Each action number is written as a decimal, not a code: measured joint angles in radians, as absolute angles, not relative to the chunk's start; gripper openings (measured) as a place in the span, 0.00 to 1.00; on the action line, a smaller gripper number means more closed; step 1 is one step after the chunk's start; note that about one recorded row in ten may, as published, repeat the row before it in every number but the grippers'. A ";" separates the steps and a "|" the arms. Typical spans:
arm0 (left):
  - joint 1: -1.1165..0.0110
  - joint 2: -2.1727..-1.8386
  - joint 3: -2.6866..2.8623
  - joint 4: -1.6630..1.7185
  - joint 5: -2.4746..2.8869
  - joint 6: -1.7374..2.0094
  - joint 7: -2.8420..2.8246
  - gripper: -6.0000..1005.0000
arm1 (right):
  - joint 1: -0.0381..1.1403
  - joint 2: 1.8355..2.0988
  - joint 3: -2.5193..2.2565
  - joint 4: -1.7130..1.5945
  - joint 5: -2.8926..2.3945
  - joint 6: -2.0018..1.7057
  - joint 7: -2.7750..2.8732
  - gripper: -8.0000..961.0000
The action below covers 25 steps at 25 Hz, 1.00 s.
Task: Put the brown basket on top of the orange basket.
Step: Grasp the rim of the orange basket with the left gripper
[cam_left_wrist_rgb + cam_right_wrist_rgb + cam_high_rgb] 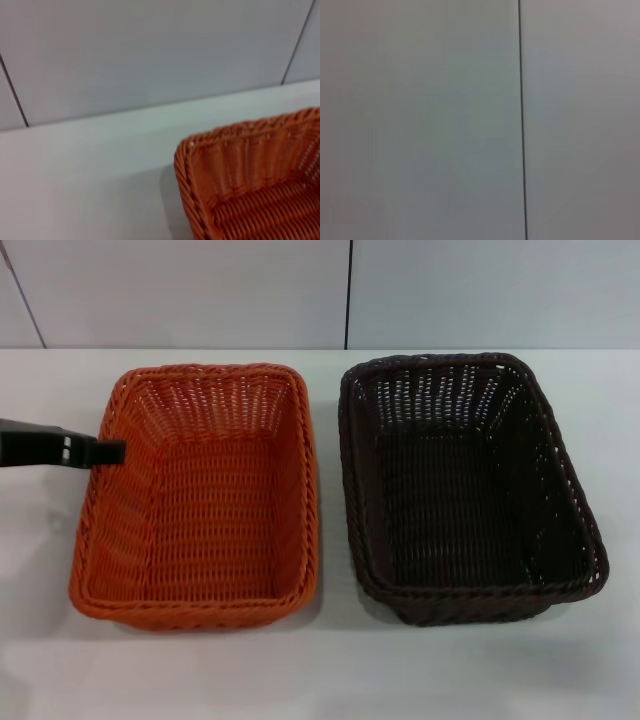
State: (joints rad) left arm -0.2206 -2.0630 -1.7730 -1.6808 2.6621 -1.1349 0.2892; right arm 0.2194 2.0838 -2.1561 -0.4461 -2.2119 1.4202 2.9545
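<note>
The left pincer (112, 451) reaches in slanting downward from the left edge; the right arm is out of sight.

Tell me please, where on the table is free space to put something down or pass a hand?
The table is bare in a wide strip before both baskets, and in a narrower strip behind them, up to the wall. It is tight in the gap between the orange basket and the brown basket. The left gripper sits at the orange basket's left rim.
</note>
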 joint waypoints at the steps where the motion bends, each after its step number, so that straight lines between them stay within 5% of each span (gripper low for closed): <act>1: -0.228 -2.063 -1.768 -1.660 2.663 -1.132 0.287 0.81 | 0.220 2.083 -2.157 -0.446 -2.214 1.422 2.955 0.73; 25: -0.360 -2.060 -1.756 -1.420 2.757 -1.133 0.269 0.78 | 0.221 2.086 -2.184 -0.450 -2.219 1.416 2.954 0.73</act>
State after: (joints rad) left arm -0.3602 -2.0602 -1.7558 -1.4199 2.7566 -1.1328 0.2695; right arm 0.2207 2.0855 -2.1835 -0.4495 -2.2193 1.4158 2.9545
